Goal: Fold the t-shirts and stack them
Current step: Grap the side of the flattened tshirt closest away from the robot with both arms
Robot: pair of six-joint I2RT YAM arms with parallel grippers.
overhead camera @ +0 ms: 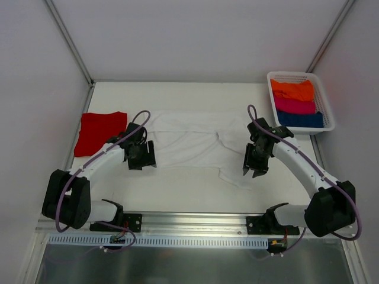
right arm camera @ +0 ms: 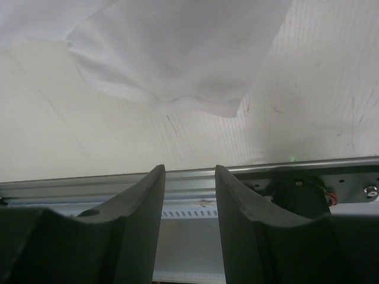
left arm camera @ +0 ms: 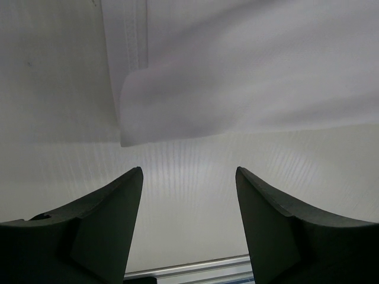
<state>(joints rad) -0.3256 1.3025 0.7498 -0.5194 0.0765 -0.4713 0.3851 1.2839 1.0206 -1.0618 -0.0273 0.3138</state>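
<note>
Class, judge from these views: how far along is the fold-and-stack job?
Done: the red t-shirt lies folded at the left of the table. In hand: the white t-shirt lies spread mid-table, with the left tool and right tool open by its near edge, gripping nothing. Left: folding the white one and stacking the two.

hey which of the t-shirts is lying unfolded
The large thin white t-shirt, spread across the middle; the bright red t-shirt at the left is folded flat.
</note>
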